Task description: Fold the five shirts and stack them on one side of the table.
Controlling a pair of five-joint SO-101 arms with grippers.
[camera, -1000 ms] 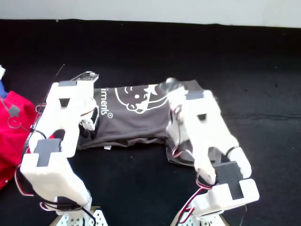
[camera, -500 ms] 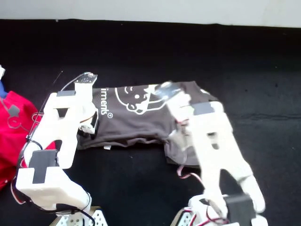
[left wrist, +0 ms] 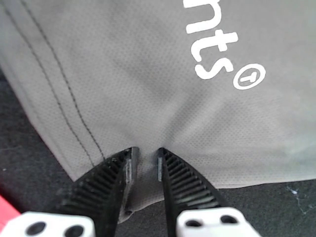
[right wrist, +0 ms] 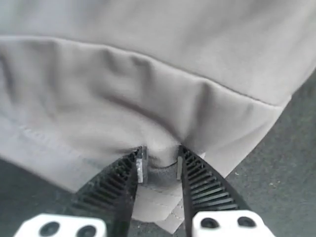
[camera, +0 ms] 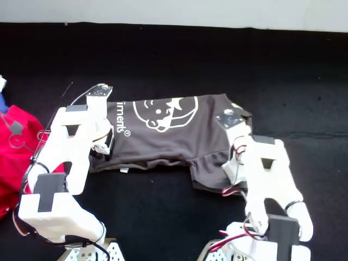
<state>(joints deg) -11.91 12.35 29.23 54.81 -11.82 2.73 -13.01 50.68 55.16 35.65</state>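
Grey shirt [camera: 163, 142] — left pincer [left wrist: 143, 163] nips its edge; right pincer [right wrist: 159, 165] (low) straddles a fold.

Black tabletop [camera: 272, 65]; pale wall [camera: 174, 11] behind far edge.

Soft, even light falls from above. The black worktop [camera: 174, 49] looks matte; the left arm [camera: 68, 144] glares white, and shadows are faint.
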